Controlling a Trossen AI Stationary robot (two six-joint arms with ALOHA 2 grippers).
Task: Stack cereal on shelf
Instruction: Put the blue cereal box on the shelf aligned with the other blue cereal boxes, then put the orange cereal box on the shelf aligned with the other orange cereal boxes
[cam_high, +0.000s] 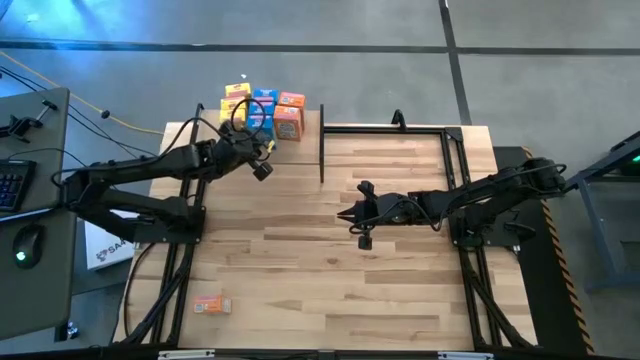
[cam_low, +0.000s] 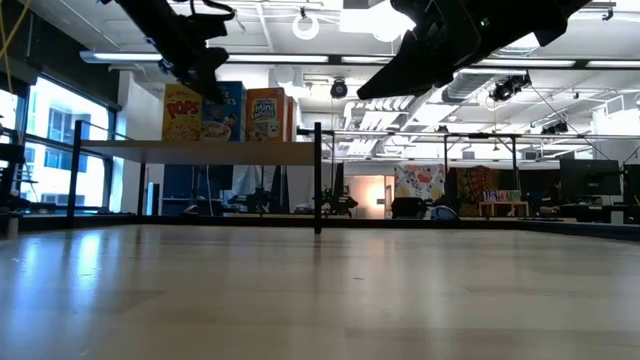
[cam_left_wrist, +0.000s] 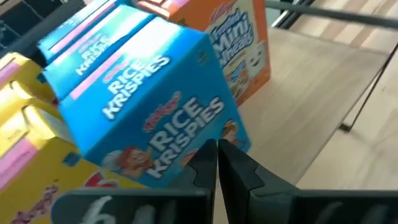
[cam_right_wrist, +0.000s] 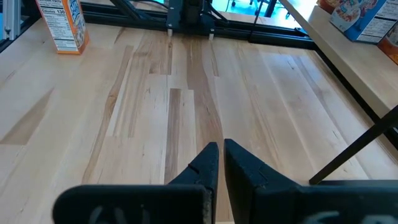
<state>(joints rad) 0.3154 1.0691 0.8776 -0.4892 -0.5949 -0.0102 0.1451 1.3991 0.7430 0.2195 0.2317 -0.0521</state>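
Closed on nothing, the left gripper (cam_left_wrist: 217, 163) hovers against the front blue box (cam_left_wrist: 149, 109) among the cereal (cam_high: 262, 112) on the shelf (cam_low: 200, 151) at table's eleven o'clock; judging by that, it is nudging the box square. Next would be fetching the lone orange box (cam_high: 212, 304) at seven o'clock, which needs open jaws; the right gripper (cam_high: 352, 217), also shut and empty, waits mid-table. Visible: about six boxes on the shelf, one off, one shelf.

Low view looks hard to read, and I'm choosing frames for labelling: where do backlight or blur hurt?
Low view: bright ceiling lights silhouette both arms; the near tabletop is soft. Left wrist view: the Rice Krispies box is slightly blurred, print still legible.
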